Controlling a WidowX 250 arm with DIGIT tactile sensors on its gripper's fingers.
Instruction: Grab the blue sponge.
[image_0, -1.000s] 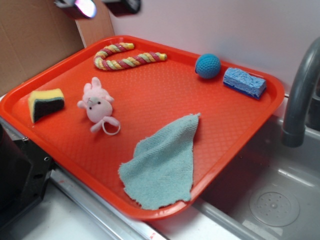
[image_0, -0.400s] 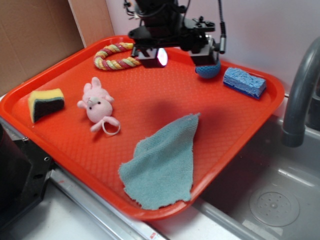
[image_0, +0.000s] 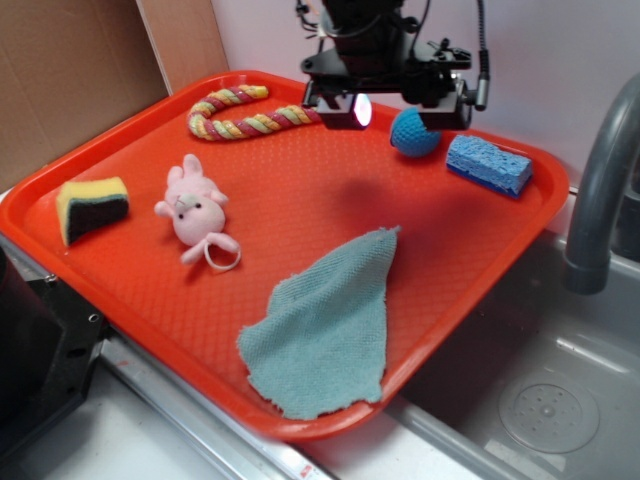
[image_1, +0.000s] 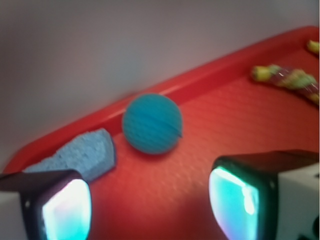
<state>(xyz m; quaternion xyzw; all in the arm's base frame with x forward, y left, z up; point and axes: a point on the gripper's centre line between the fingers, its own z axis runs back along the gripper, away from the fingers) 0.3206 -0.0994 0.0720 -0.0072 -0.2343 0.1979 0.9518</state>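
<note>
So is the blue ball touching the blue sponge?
Apart. The exterior view shows bare red tray between the blue ball and the blue sponge.

An orange tray (image_0: 120, 290) holds a teal knitted ball (image_0: 412, 135), a braided rope toy (image_0: 240, 112), a pink plush bunny (image_0: 193, 210), a yellow-and-black wedge sponge (image_0: 92, 207) and a crumpled teal cloth (image_0: 325, 325), beside a grey faucet (image_0: 600, 190).
</note>
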